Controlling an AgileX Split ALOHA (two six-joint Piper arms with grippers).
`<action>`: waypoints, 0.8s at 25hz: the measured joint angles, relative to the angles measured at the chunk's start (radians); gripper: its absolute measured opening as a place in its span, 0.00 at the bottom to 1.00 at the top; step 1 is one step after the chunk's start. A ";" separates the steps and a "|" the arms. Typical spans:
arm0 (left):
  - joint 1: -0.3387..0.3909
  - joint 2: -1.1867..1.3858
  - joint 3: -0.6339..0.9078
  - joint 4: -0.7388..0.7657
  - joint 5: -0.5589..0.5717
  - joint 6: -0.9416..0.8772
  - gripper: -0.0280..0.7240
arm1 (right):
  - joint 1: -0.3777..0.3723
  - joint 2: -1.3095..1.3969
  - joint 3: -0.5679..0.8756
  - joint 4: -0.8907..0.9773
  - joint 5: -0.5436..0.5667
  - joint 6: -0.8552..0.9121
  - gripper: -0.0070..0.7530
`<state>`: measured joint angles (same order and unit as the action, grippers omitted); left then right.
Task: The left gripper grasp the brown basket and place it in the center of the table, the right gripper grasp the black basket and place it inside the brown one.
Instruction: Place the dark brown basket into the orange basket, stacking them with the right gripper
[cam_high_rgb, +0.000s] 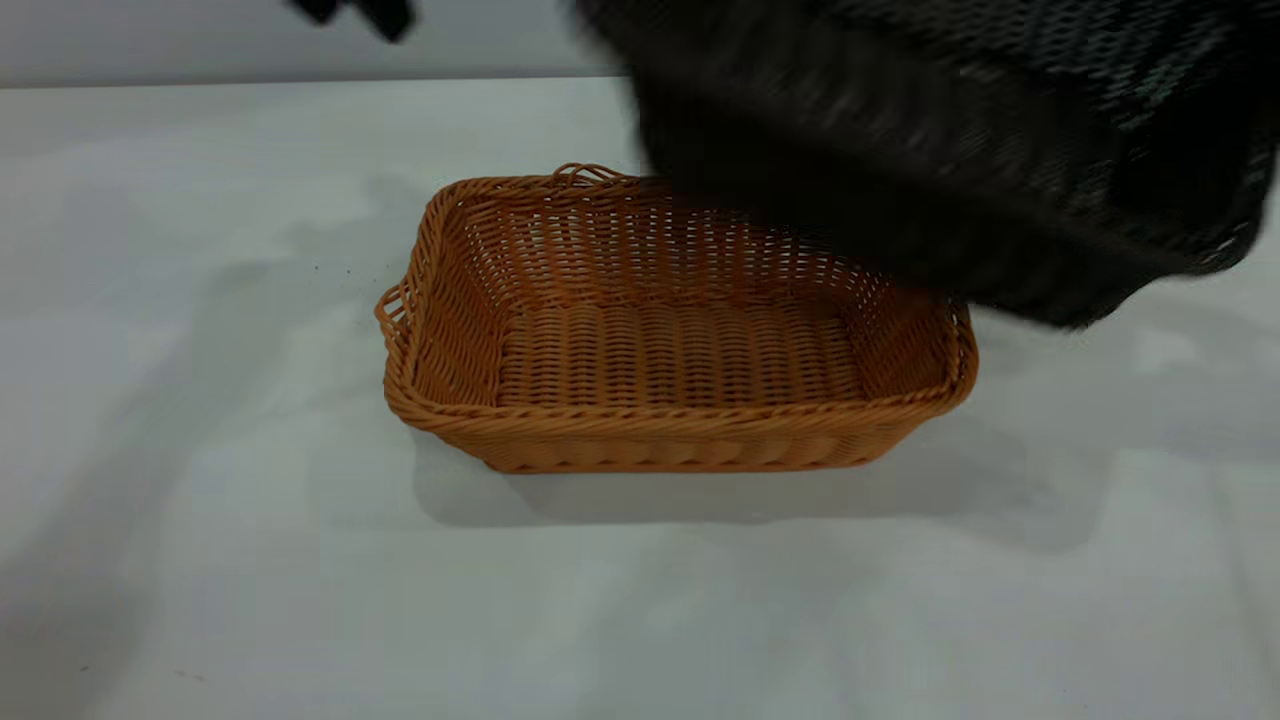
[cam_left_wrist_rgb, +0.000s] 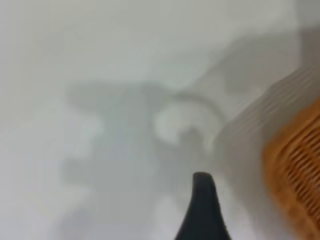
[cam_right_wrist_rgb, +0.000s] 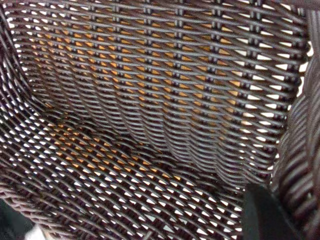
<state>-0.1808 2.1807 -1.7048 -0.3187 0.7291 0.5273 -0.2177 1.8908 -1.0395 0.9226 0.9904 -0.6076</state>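
Right end effector, grip unseen, hangs your black basket (cam_high_rgb: 950, 150) upper right, overlapping the brown basket (cam_high_rgb: 670, 330) lying lower left.

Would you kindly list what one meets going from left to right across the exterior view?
Left gripper at the top edge → brown basket resting on the table → black basket, held aloft over the brown one's right end.

Left pincer (cam_high_rgb: 355, 12) raised far back-left, one right pincer finger (cam_right_wrist_rgb: 265, 215) visible
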 joint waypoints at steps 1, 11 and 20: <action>0.022 0.000 0.000 0.001 0.018 -0.010 0.71 | 0.036 0.000 -0.002 -0.009 -0.008 0.008 0.12; 0.080 0.000 0.000 0.004 0.088 -0.019 0.71 | 0.357 0.019 -0.145 -0.227 -0.096 0.218 0.12; 0.080 0.000 0.000 0.004 0.102 -0.018 0.71 | 0.382 0.132 -0.179 -0.260 -0.160 0.250 0.12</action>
<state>-0.1007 2.1807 -1.7048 -0.3146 0.8313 0.5090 0.1647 2.0227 -1.2181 0.6631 0.8308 -0.3572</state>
